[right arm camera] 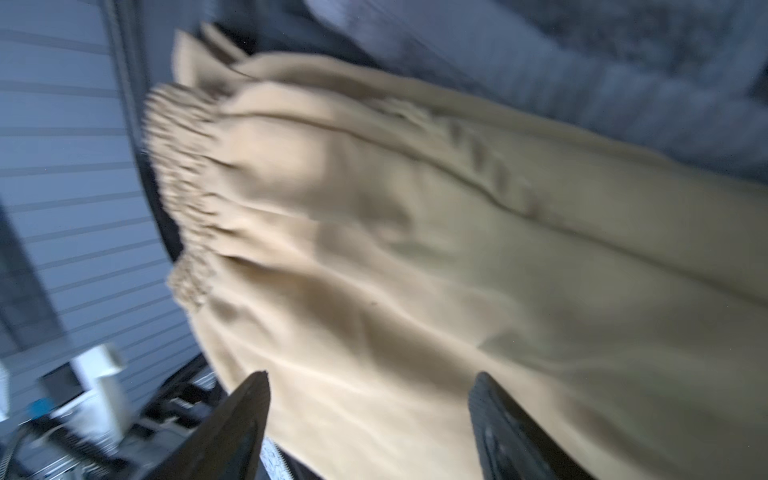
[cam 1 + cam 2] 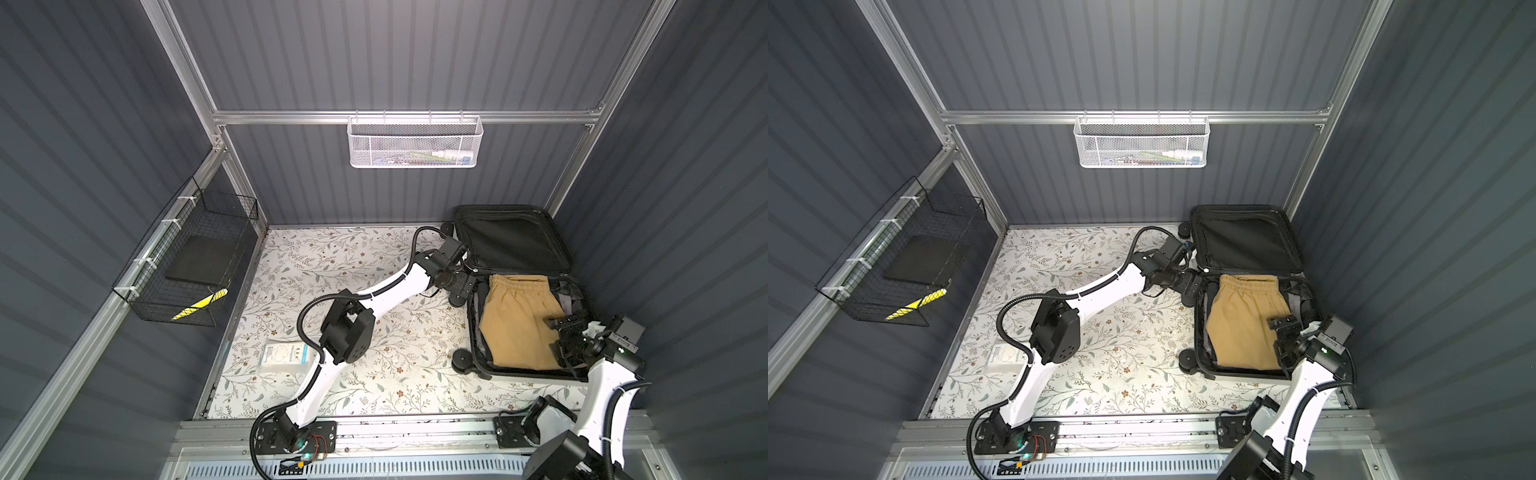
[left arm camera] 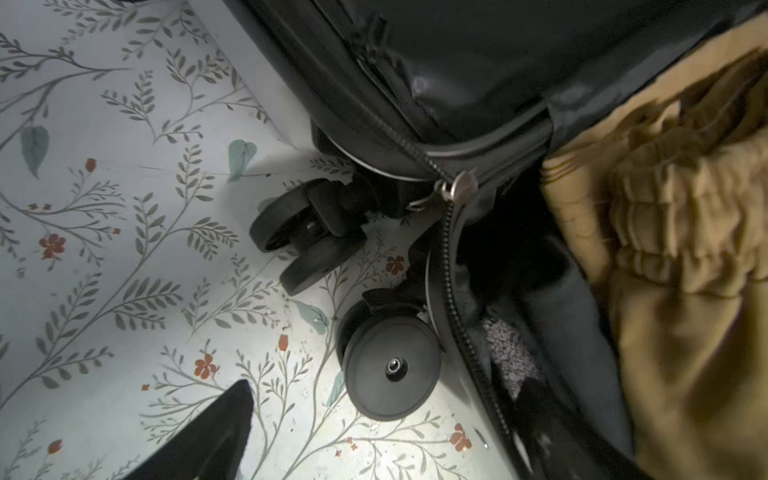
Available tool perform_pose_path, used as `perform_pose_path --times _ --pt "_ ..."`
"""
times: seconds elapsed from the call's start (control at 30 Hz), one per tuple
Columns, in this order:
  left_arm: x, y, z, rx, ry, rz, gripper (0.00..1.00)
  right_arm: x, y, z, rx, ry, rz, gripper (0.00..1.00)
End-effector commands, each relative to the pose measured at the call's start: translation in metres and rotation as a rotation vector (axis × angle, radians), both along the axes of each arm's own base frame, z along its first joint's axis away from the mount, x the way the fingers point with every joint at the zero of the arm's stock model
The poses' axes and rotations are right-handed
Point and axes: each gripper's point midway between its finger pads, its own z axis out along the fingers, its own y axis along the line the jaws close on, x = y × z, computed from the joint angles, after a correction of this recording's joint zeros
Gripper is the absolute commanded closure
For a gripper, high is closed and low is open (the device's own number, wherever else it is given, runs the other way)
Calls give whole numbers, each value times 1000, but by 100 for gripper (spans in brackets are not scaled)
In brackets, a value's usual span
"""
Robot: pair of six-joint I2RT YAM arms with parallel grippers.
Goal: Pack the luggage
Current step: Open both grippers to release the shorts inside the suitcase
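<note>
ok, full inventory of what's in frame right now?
luggage: one, white shell, black lining, open, table's right rear
shorts: one, tan, in luggage's near half
garment: one, grey, under shorts
mesh basket: one, white, back rail, small items inside
wire basket: one, black, left wall, holds black slab and yellow-black striped item
packet: one, white, table's near left
table: one, floral
left gripper: one, black, open, by luggage's hinge wheels
right gripper: one, black, open, over shorts
</note>
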Motion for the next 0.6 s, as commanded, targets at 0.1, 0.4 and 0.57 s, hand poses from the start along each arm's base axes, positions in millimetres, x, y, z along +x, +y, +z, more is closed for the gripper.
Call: perform_pose_path --times 0.1,0.4,0.57 --pt "-2 8 -21 136 -43 -23 0 13 5 27 44 -108 13 22" --pt "7 38 -30 306 -113 39 9 24 1 25 66 -124 20 22" --pt "12 63 -36 349 -116 109 16 38 3 15 63 -95 65 21"
